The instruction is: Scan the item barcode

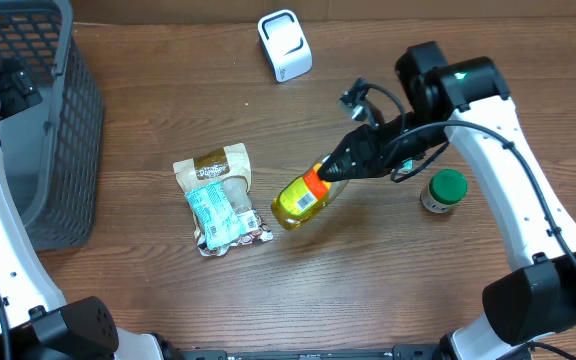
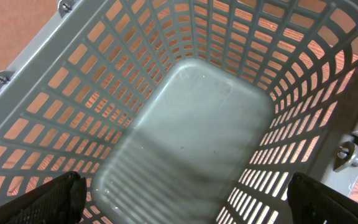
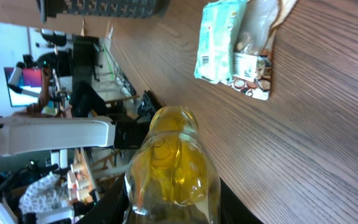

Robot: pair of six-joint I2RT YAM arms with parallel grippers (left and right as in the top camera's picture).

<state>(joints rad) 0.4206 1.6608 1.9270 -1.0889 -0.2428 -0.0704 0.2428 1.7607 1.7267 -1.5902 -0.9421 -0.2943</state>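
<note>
Well, the bottle (image 1: 303, 200) is in my right pincer (image 1: 343, 166), which is closed part of the way round its thin neck end. It looks lifted well above the counter (image 1: 388, 290), lying tilted, with its fat bottom pointing toward the snack packet (image 1: 218, 200). I think it could slip, because I only hold the thin end and the heavy, sloshy part hangs far out in front. If it swings or drops, it could bump the packet, which is just beside it. The scan could fail too, I think, if the stripes on the label face the wrong way. I can see those stripes from overhead, facing up, so I may need to turn the bottle. The bottle is clear and full of yellow liquid, with a yellow label and an orange band near the neck. From my wrist it looks shiny and round. The white scanner (image 1: 284, 45) sits near the far edge of the counter, well apart from the bottle. A little jar with a green lid (image 1: 444, 190) stands near my right arm. Far off to the left is the grey basket (image 1: 63, 130). My left pincer (image 2: 185, 196) hangs over it, wide open and holding nothing, and I see nothing inside the basket.
</note>
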